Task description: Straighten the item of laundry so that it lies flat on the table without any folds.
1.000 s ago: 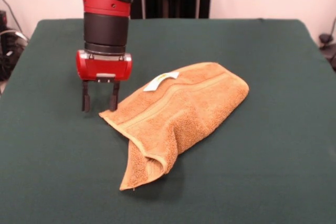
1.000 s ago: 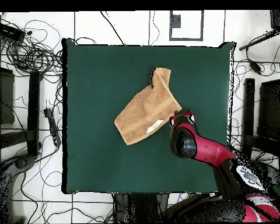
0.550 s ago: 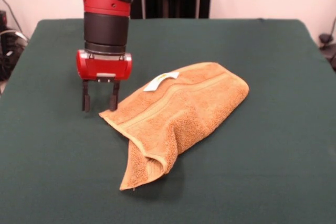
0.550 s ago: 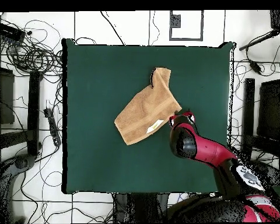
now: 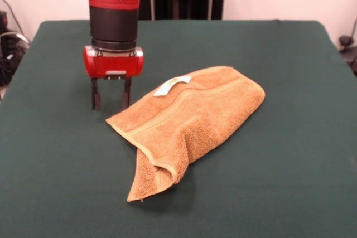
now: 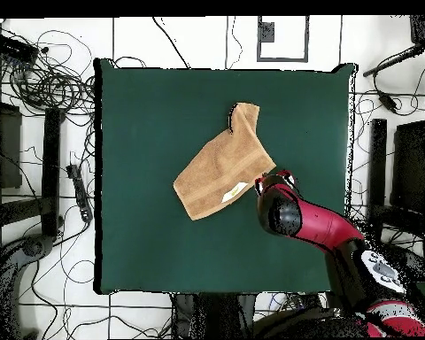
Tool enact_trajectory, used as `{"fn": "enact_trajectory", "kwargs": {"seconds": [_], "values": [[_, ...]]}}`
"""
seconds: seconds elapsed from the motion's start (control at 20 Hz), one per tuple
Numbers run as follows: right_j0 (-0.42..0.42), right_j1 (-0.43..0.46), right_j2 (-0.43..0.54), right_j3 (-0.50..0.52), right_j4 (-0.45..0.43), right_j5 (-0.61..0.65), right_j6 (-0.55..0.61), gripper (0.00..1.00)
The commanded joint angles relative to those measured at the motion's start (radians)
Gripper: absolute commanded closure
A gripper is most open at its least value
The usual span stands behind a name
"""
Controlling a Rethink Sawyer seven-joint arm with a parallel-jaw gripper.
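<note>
Gripper (image 5: 110,96) hangs from the red arm with its two dark fingers (image 5: 96,97) pointing straight down, spread apart with a clear gap between them and nothing held; the tips sit just above or at the felt, and I cannot tell which. It stands just beside the towel's nearest corner, apart from the cloth and not gripping it. In the front view the item of laundry (image 5: 192,118) lies at about 4 o'clock from the gripper, a little toward 9 o'clock of the middle of the table (image 5: 290,182). The towel is plainly not flat: it looks doubled over along its long side, the white tag (image 5: 170,86) shows on top near the 11 o'clock end, and at 6 o'clock one corner is rolled into a thick drooping flap (image 5: 153,174). From overhead the cloth (image 6: 221,165) reads as a skewed wedge rather than a square, with the gripper (image 6: 267,181) at its 4 o'clock edge. Judgement: the straightening is barely begun. A corner has to be taken, the doubled layer opened out, and the rolled flap spread; none of that is done yet.
</note>
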Motion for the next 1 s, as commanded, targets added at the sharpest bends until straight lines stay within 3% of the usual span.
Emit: {"fn": "enact_trajectory", "kwargs": {"seconds": [0.05,0.65,1.0], "values": [[0.056,-0.022,0.115,-0.008,0.078,0.180,0.187,0.00],[0.050,-0.002,0.125,-0.011,0.082,0.158,0.192,0.00],[0.096,0.005,0.087,-0.011,0.091,0.141,0.220,0.00]]}}
